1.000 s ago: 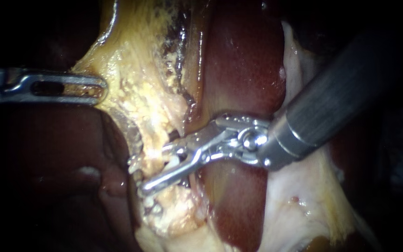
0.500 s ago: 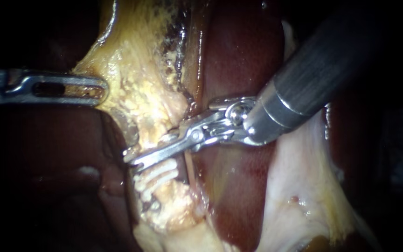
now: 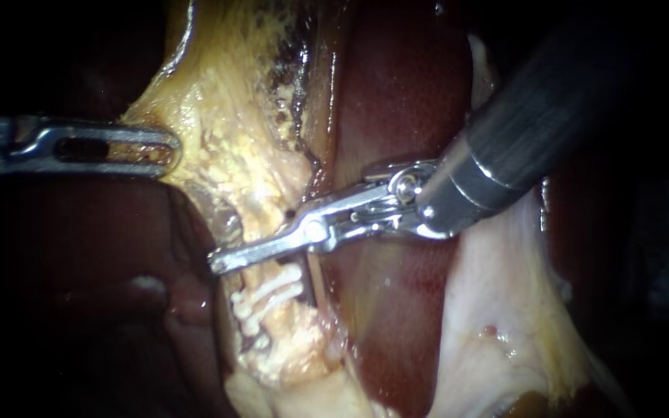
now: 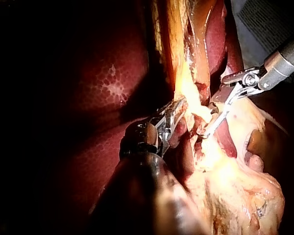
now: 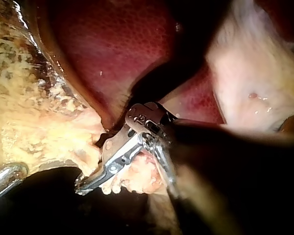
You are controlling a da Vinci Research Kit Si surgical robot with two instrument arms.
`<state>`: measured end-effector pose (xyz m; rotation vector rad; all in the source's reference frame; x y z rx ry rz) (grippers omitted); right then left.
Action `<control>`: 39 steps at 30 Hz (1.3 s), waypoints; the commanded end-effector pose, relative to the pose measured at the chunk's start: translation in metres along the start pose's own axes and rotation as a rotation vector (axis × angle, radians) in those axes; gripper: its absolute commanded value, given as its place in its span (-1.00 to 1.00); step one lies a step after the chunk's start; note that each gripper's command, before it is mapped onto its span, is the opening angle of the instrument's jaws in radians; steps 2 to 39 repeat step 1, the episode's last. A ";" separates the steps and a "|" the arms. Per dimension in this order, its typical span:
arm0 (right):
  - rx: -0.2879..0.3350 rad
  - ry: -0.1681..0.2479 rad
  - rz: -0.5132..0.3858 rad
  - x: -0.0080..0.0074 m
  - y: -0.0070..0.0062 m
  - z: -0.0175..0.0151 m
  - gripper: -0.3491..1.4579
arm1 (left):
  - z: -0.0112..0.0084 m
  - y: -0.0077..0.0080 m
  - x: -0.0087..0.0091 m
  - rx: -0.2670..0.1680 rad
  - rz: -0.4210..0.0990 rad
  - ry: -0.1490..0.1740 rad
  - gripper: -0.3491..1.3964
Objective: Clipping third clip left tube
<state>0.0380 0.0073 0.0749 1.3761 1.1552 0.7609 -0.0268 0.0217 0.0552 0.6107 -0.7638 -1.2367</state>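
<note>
The left tube [image 3: 261,224] is a yellow, fatty strand running down the middle of the endoscope view. White clips [image 3: 269,296] sit across it lower down. My right instrument [image 3: 220,262] comes in from the upper right, and its slim jaws lie together across the tube just above those clips. Its tip [image 5: 83,186] pokes out past the tube in the right wrist view. My left instrument [image 3: 168,147] has slotted jaws shut on the edge of the yellow tissue [image 3: 195,116] and holds it out sideways. The left wrist view shows the same hold [image 4: 176,110].
Dark red liver [image 3: 404,101] lies behind and to the right of the tube. Pale, whitish tissue [image 3: 497,310] spreads under my right instrument's shaft [image 3: 520,147]. More dark liver [image 3: 79,294] fills the lower left.
My right instrument's jaws stood open around the tube lower down. They have moved up the tube and come together, uncovering the white clips below. The left instrument has not moved.
</note>
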 end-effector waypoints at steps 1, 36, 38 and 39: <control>0.004 -0.003 0.001 0.0000 0.0000 0.0000 -1.00 | 0.0000 0.0000 0.0000 0.000 0.000 0.000 -1.00; 0.004 -0.003 0.001 0.0000 0.0000 0.0000 -1.00 | 0.0000 0.0000 0.0000 0.000 0.000 0.000 -1.00; 0.004 -0.003 0.001 0.0000 0.0000 0.0000 -1.00 | 0.0000 0.0000 0.0000 0.000 0.000 0.000 -1.00; 0.004 -0.003 0.001 0.0000 0.0000 0.0000 -1.00 | 0.0000 0.0000 0.0000 0.000 0.000 0.000 -1.00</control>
